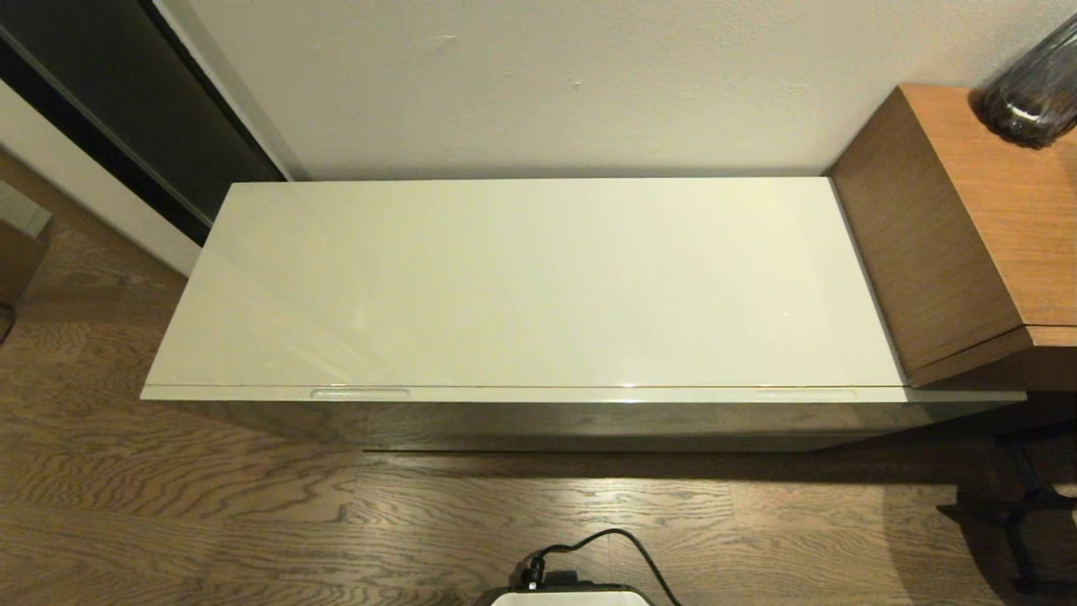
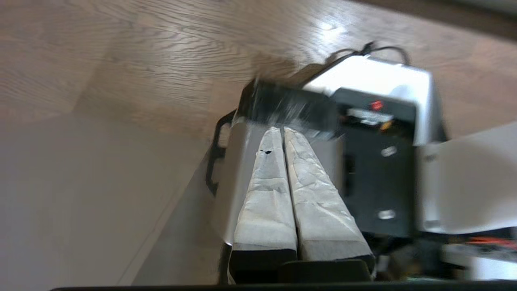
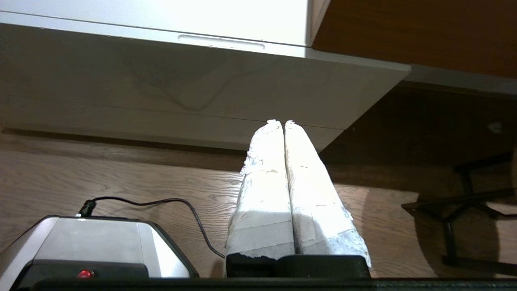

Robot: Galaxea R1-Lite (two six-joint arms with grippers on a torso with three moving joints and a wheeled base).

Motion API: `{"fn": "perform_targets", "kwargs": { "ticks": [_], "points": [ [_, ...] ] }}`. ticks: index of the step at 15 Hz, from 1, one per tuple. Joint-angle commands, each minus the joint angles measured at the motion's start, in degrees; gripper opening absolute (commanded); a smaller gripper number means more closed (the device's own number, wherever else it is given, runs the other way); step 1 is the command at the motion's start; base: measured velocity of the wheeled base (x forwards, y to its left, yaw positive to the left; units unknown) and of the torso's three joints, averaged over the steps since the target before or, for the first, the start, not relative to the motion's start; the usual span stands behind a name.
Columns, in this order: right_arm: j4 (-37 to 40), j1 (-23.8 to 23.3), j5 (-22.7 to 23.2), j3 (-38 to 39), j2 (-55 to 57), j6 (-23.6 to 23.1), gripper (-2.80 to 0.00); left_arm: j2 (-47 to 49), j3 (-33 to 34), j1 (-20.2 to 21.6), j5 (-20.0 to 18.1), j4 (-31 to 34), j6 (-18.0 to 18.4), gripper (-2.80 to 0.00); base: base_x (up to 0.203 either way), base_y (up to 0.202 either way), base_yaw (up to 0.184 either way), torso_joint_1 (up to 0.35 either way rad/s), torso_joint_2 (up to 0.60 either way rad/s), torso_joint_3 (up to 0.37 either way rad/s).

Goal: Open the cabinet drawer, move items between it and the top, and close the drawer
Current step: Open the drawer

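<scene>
Drawer (image 1: 538, 394): closed
Top (image 1: 522, 278): bare, no items visible
Left end effector (image 2: 282, 131): pressed together, empty
Right end effector (image 3: 282, 123): pressed together, empty, low before the cabinet
Progress: judged finished, or not begun

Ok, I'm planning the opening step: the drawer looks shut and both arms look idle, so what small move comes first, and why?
Probably bring the left tool, shut and empty over the robot's base, up to the left handle strip. The cabinet drawer sits closed under the bare top, and the right tool hangs shut near the floor.
</scene>
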Motion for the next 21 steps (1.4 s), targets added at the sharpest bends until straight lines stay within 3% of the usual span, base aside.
{"fn": "perform_targets", "kwargs": {
  "ticks": [1,2,4,7,10,13,14,16,18,21],
  "points": [
    [0.0,0.0,0.0,0.0,0.0,-0.1,-2.8,-9.4,6.0,0.5,2.3,0.5,6.9,-2.8,0.0,0.0,0.0,0.0,0.0,0.0],
    [0.0,0.0,0.0,0.0,0.0,-0.1,-2.8,-10.0,8.2,0.6,3.5,0.3,9.8,-2.8,0.0,0.0,0.0,0.0,0.0,0.0],
    [0.0,0.0,0.0,0.0,0.0,-0.1,-2.8,-9.9,11.6,0.7,3.9,-11.5,10.4,-2.8,0.0,0.0,0.0,0.0,0.0,0.0],
    [0.0,0.0,0.0,0.0,0.0,-0.1,-2.8,-9.8,22.3,0.7,0.9,-39.1,10.6,-2.8,0.0,0.0,0.0,0.0,0.0,0.0],
    [0.0,0.0,0.0,0.0,0.0,-0.1,-2.8,-9.8,39.1,0.8,-4.4,-68.9,10.7,-2.8,0.0,0.0,0.0,0.0,0.0,0.0],
    [0.0,0.0,0.0,0.0,0.0,-0.1,-2.8,-9.8,57.9,0.8,-7.4,-94.0,10.9,-2.8,0.0,0.0,0.0,0.0,0.0,0.0],
    [0.0,0.0,0.0,0.0,0.0,-0.1,-2.8,-9.9,62.1,0.8,-8.1,-98.2,11.1,-2.8,0.0,0.0,0.0,0.0,0.0,0.0],
    [0.0,0.0,0.0,0.0,0.0,-0.1,-2.8,-9.8,63.8,0.8,-7.5,-100.0,13.1,-2.8,0.0,0.0,0.0,0.0,0.0,0.0],
    [0.0,0.0,0.0,0.0,0.0,-0.1,-2.8,-9.9,63.4,0.8,-3.9,-93.0,13.4,-2.8,0.0,0.0,0.0,0.0,0.0,0.0],
    [0.0,0.0,0.0,0.0,0.0,-0.1,-2.8,-9.9,63.0,0.8,-4.6,-86.1,10.9,-2.8,0.0,0.0,0.0,0.0,0.0,0.0]
  ]
}}
